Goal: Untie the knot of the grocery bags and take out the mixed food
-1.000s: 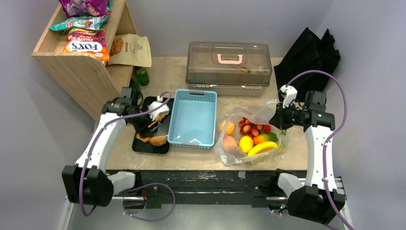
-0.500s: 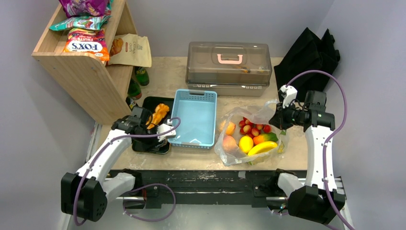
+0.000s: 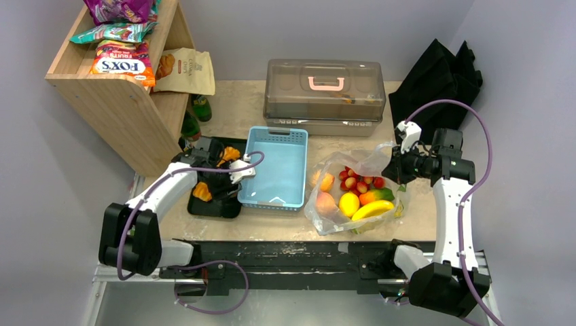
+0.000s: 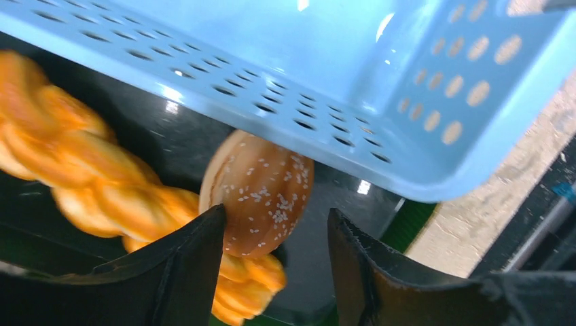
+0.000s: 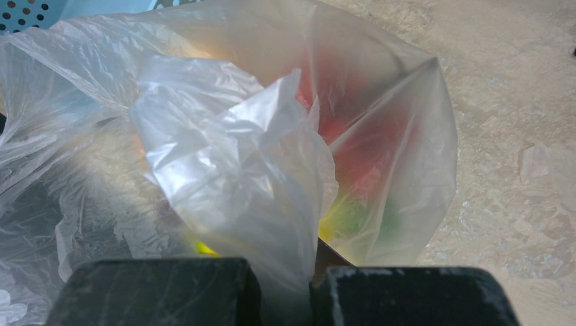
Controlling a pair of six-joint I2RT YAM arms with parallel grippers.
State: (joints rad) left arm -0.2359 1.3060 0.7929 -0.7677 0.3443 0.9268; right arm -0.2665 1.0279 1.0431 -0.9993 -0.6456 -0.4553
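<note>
Moved: the left arm has folded in since a second ago. Its gripper has come down at the tray's right edge by the basket. The right arm and bag are as before.
Left gripper (image 4: pixel 275 212): jaws apart, clamped on nothing, low over the glossy black tray (image 3: pixel 210 209).
Bread: a round golden-brown bun with sesame seeds (image 4: pixel 261 193) lies on the tray at the tip of one finger. It rests against the golden braided bread (image 4: pixel 88 176), just beside the wall of the pale blue perforated plastic basket (image 3: pixel 280 130).
Right gripper (image 5: pixel 285 272): fingers together, pinching the bunched neck (image 5: pixel 272 224) of the clear crinkly plastic bag (image 3: pixel 367 159).
Bag: on the beige table (image 3: pixel 238 102), right of the basket, mouth gathered up toward the right gripper.
Fruit in bag: yellow banana (image 3: pixel 372 209), lemon (image 3: pixel 349 203), red-green mango (image 3: pixel 375 195), small red fruits (image 3: pixel 360 182), peach (image 3: pixel 326 202), orange (image 3: pixel 325 180).
Writing: "FOX'S" and "FRUITS" on a red-and-orange snack packet (image 3: pixel 122 65) in the tilted wooden shelf (image 3: pixel 115 102). The print on the brown paper packet (image 3: pixel 185 70) is too small to read.
Behind: smoky lidded plastic box with a pink handle (image 3: pixel 325 92).
</note>
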